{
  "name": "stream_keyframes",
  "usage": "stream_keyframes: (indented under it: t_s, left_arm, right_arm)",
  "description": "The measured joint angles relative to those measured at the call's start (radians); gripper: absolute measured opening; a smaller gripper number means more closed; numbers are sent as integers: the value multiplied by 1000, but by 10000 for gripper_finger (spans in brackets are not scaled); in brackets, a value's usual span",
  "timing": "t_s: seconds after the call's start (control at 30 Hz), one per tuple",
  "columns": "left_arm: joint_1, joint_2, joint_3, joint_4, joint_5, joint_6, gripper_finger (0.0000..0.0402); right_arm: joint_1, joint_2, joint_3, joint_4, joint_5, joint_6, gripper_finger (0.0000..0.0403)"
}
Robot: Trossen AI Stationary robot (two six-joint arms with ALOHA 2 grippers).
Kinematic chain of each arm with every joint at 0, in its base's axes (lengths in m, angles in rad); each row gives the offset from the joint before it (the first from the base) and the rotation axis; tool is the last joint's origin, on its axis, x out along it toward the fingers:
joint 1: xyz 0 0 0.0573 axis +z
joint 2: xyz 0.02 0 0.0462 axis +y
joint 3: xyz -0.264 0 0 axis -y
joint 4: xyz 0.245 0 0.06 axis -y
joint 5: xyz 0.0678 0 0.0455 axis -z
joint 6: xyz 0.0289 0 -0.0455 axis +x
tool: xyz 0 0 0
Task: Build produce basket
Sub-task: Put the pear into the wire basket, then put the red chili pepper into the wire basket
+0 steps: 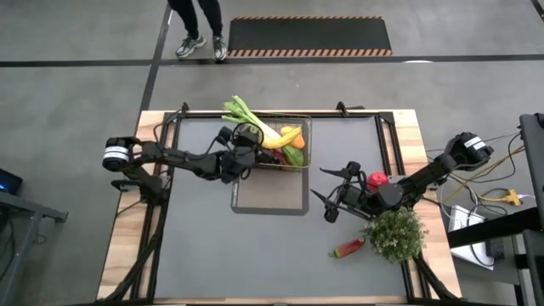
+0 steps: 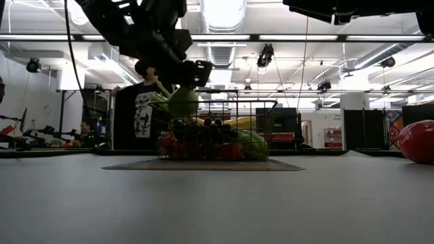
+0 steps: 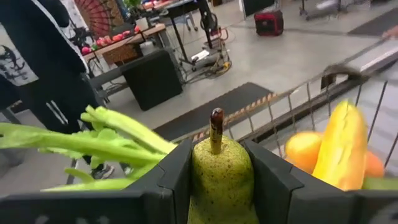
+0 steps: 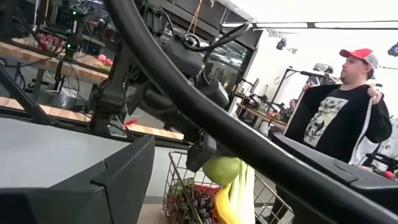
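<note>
Four cameras, one shared dark wire-mesh basket [image 1: 285, 144]

We look straight down overhead, level across the grey tabletop [image 2: 217, 203], and close from both wrists, each view taking in that basket.

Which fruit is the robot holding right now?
The green pear. It is pinched between the left end effector's fingers above the basket, while the banana already lies inside and the red apple sits on the table.

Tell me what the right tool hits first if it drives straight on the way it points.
Probably the left tool: the open right tool aims across bare table toward it, though depth is unclear.
</note>
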Motion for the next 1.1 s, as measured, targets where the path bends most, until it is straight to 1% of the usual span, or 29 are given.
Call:
stream_keyframes:
  t_s: [0.1,0.27,0.4,0.53,0.7,0.93,1.1]
  left_arm:
    - [4,0,-1,-62,-3,-38,106]
    - [15,5,-1,-153,-3,-156,114]
    - [18,7,-1,-153,4,-166,116]
    - [18,7,-1,-155,6,-216,126]
    - [20,7,-1,-158,7,-212,154]
    - [17,4,-1,-160,9,-211,208]
    - [-17,-32,0,-209,14,-183,233]
  right_arm:
    - [0,0,0,-18,0,7,303]
    - [0,0,0,-41,-1,27,309]
    - [0,0,0,-44,-1,27,307]
    - [0,0,0,-44,-1,25,308]
    - [0,0,0,-44,-1,25,315]
    - [0,-2,0,-44,0,58,316]
    - [0,-20,11,-47,0,93,317]
